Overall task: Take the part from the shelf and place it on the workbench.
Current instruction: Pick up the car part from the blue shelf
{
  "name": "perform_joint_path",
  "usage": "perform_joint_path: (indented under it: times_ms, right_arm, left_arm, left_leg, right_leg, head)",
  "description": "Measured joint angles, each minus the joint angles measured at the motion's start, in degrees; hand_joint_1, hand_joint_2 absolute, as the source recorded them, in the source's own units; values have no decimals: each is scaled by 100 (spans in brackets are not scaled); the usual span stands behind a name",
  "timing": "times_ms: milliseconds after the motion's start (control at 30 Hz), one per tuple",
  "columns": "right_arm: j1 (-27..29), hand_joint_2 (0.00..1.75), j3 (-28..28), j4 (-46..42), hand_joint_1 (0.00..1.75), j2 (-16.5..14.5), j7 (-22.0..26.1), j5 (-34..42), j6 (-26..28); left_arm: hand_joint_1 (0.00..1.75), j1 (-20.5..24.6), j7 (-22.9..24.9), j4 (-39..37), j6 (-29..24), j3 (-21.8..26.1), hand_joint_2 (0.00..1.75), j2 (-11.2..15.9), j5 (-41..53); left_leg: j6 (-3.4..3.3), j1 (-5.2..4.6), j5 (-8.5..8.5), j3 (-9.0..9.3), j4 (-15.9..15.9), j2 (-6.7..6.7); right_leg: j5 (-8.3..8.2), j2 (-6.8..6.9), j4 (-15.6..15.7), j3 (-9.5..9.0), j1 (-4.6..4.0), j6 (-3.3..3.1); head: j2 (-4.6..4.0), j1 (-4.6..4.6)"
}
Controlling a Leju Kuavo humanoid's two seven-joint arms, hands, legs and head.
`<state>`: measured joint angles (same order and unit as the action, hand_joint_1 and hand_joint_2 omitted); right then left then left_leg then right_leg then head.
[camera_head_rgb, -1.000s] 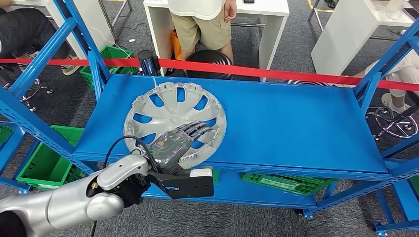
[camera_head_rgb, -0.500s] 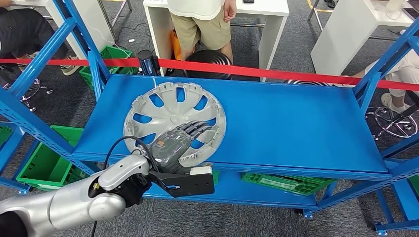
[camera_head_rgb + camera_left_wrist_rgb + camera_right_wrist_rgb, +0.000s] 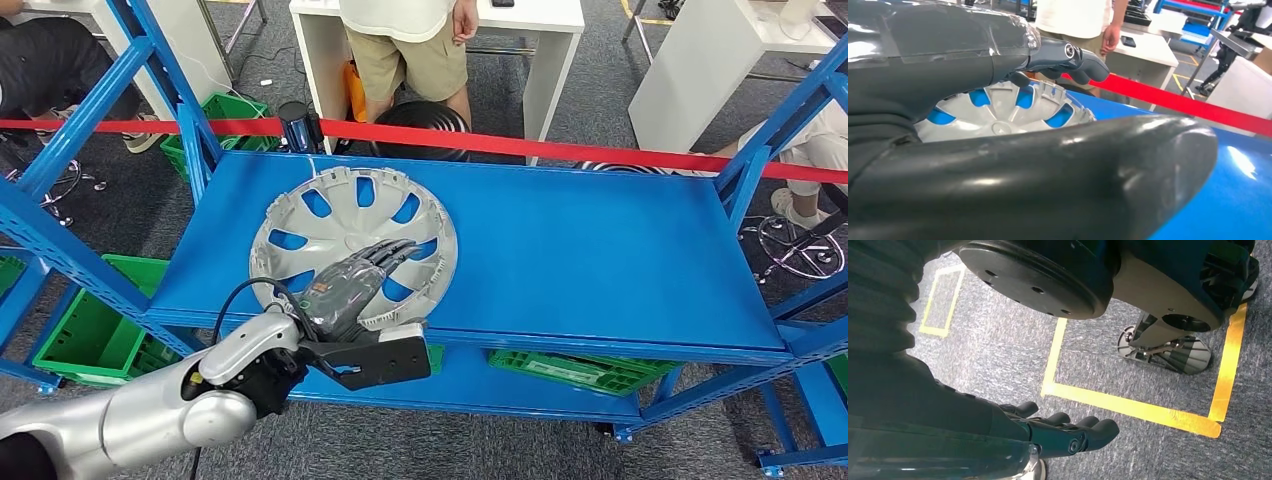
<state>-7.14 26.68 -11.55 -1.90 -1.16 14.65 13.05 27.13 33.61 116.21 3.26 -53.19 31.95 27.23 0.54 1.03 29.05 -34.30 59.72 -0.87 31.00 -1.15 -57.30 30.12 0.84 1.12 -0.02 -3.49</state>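
The silver hubcap (image 3: 353, 244) lay flat at the left end of the blue shelf (image 3: 580, 260). My left hand (image 3: 352, 285) hovered above its near rim, fingers (image 3: 392, 253) stretched across the spokes, gripping nothing. My right hand (image 3: 1068, 432) hung above the floor, fingers loosely extended, empty.

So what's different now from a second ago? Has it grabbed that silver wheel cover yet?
Not visibly grabbed. The left hand has moved slightly farther over the wheel cover, fingers extended across its near spokes. The cover lies flat in the same spot on the blue shelf; the right hand hangs over the floor.
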Motion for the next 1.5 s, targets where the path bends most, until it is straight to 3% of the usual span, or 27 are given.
perform_joint_path:
  times_ms: [900,1000,1300,1500]
  right_arm:
    - [7,175,7,-8,0,0,28,34,15]
    - [6,175,7,-8,0,0,28,34,15]
    - [-14,175,10,-8,0,-9,-62,38,-28]
    - [-49,175,49,-10,0,-39,-112,38,-54]
  left_arm:
    - [0,-88,-70,-56,-79,177,175,-74,101]
    - [0,-86,19,-62,133,173,175,-74,106]
    - [0,-71,163,-443,1612,123,175,-134,533]
    - [0,-117,167,-1047,1492,88,175,-423,1134]
  left_leg:
    - [0,0,0,2,0,13]
    - [0,0,0,2,0,13]
    - [0,0,0,5,0,5]
    - [0,-1,0,6,0,-10]
  right_leg:
    - [0,-4,0,-1,0,0]
    - [0,-4,0,-1,0,0]
    - [0,-4,0,5,0,0]
    - [0,-2,0,5,1,0]
  head:
    - [0,1]
    - [0,-1]
    - [0,-1]
    - [0,0]
